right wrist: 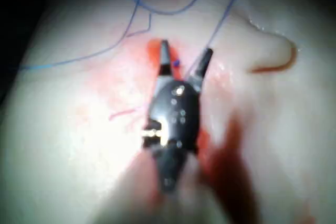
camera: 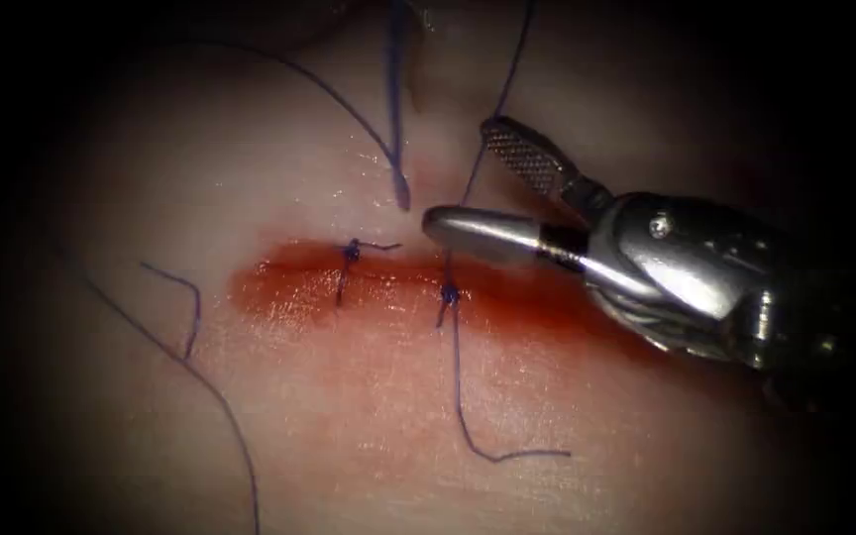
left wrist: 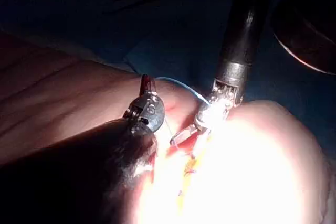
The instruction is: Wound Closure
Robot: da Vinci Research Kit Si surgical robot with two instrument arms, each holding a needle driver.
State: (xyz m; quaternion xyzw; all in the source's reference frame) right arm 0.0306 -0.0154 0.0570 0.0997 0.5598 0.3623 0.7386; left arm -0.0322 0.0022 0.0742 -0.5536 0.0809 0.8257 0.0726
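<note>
The cut runs left to right across the tissue, wet with red fluid. Two tied stitches cross it, one knot to the left and another at the middle. From the middle knot a blue thread rises taut out of the picture. My right tool reaches in from the right with its jaws open on either side of that thread just above the knot, holding nothing; the right wrist view shows the same spread jaws. My left tool looks shut on the thread.
A tail from the middle stitch trails toward the near side of the cut. Loose thread curves over the tissue at the left, and a short piece lies beside it. Another strand hangs down at the far side.
</note>
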